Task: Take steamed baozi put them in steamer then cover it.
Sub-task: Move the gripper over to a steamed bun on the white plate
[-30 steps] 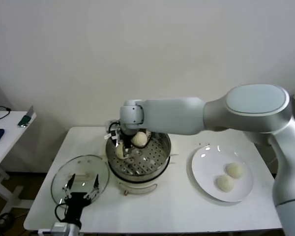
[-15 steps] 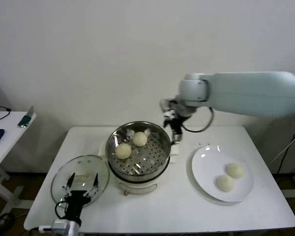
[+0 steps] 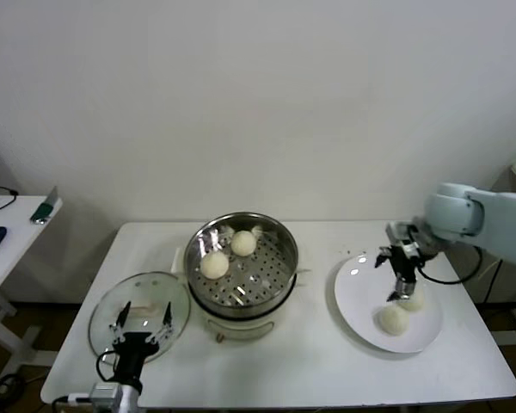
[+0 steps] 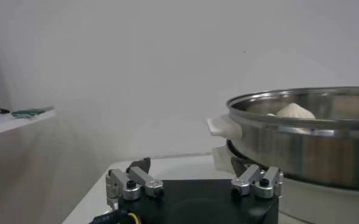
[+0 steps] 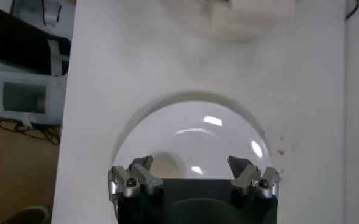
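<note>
Steamer sits mid-table on its white pot base, well to the left of the right gripper, with two steamed baozi inside on the perforated floor, close to each other at the left and back of the basket's middle. Right gripper hangs over the white plate on the right side of the table, fingers spread wide, nothing between them. Two more buns lie on the plate: one directly under and just behind the fingertips, the other just nearer the robot than that. Whether the fingertips touch the closer bun can't be told from the head view. Right wrist view looks straight down past the open fingers onto the plate rim, one bun partly visible just beside the left-hand finger in that picture.

Left gripper is parked low at the near-left corner of the table, also fully open and empty. The cover lies flat on the table directly ahead of and under it, beside the steamer. Left wrist view shows the steamer wall ahead of the open fingers, a bun top peeking over the rim.

Side table with small items stands well off to the left.
</note>
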`<action>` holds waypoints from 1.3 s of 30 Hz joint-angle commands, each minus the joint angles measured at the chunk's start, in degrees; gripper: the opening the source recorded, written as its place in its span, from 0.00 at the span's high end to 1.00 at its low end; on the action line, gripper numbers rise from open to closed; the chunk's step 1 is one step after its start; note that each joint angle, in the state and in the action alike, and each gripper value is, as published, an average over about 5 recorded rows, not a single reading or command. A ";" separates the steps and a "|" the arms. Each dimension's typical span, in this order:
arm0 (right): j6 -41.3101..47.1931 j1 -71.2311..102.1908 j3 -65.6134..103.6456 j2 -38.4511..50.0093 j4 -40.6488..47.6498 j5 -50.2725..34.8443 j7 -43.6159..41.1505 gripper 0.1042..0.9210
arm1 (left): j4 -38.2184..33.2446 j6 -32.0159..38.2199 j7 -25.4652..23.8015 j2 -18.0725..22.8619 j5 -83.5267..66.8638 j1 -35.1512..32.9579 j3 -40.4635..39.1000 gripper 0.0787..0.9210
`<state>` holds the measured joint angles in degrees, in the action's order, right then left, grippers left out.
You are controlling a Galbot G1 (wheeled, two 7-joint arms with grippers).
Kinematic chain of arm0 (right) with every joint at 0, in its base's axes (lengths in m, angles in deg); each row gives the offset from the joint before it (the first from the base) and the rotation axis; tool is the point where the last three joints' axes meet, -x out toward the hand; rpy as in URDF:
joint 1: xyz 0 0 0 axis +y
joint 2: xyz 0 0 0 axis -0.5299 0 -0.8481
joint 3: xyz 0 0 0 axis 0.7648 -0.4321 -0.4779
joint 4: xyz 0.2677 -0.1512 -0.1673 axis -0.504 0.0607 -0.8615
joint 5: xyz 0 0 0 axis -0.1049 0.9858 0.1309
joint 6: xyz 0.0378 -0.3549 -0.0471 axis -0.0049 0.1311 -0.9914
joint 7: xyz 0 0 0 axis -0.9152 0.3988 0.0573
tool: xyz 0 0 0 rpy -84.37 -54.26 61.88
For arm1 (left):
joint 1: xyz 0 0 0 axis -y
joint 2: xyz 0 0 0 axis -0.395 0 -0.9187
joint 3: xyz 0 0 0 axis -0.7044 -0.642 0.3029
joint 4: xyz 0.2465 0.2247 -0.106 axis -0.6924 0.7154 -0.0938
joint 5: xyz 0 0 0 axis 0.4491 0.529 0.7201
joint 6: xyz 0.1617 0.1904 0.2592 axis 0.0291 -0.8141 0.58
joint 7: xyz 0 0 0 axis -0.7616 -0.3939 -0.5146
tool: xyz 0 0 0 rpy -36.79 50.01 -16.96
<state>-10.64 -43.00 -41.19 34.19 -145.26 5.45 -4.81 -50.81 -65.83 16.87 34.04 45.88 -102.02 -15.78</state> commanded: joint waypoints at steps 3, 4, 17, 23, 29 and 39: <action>-0.56 17.48 11.26 6.65 4.18 8.21 -0.05 0.12 | 0.36 0.19 0.02 0.24 0.23 0.03 0.00 0.12; -0.44 18.28 12.02 6.36 4.93 8.48 0.12 0.12 | 0.38 0.21 0.02 0.26 0.26 0.03 -0.02 0.12; 1.47 30.21 22.08 3.12 8.98 9.59 1.84 0.12 | 0.47 0.28 0.00 0.17 0.49 -0.22 -0.10 0.12; 1.69 31.91 24.65 1.75 10.19 10.27 2.90 0.12 | 0.42 0.25 0.00 0.12 0.60 -0.33 -0.12 0.12; 2.00 32.33 25.57 0.85 10.55 10.16 3.38 0.12 | 0.24 0.25 0.01 0.16 0.63 -0.44 -0.12 0.12; 2.01 31.86 25.26 0.81 10.44 11.48 2.72 0.17 | 0.02 0.21 0.01 0.35 0.97 -0.49 -0.37 0.12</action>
<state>-8.66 -12.63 -17.39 35.07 -135.15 16.01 -2.03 -50.75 -65.58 16.89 34.30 46.78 -102.53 -16.10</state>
